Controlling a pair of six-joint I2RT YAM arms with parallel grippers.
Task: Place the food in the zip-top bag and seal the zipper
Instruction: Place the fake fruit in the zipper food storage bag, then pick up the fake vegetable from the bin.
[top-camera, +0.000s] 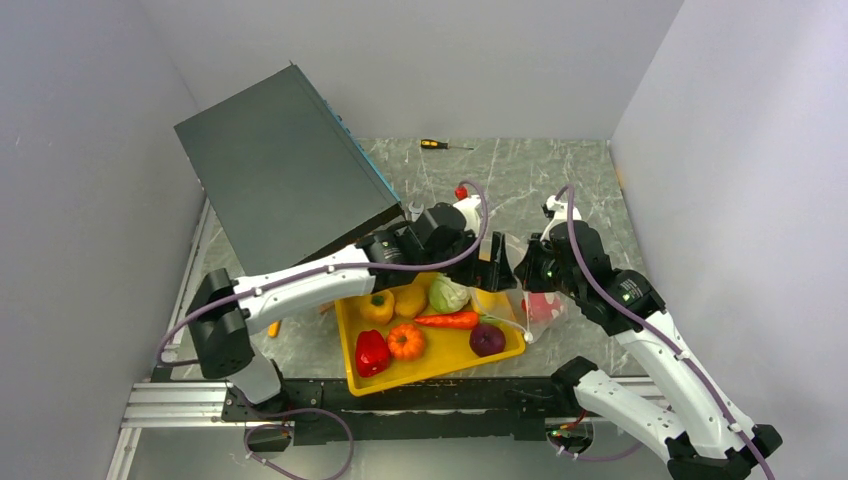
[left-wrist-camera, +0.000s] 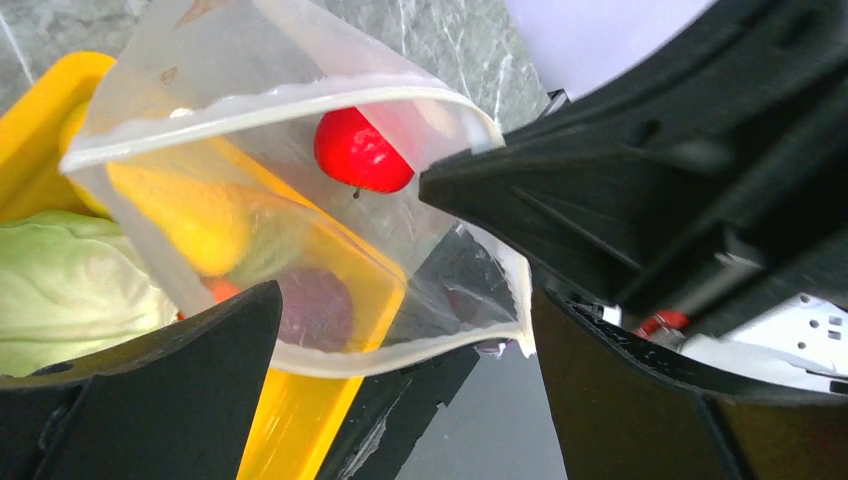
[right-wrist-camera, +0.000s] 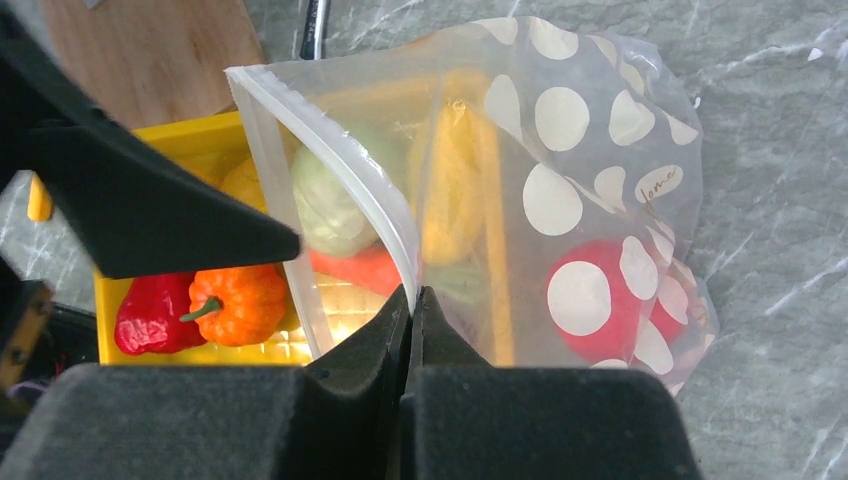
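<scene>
Right gripper pinched tight on the clear white-dotted zip-top plastic bag at lower centre. Left gripper spread wide; script on one dot unreadable.

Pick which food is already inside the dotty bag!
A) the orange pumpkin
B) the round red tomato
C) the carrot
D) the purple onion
B: the round red tomato shows through the open mouth of the dotty bag, while the pumpkin, onion and carrot lie on the yellow tray.
</scene>
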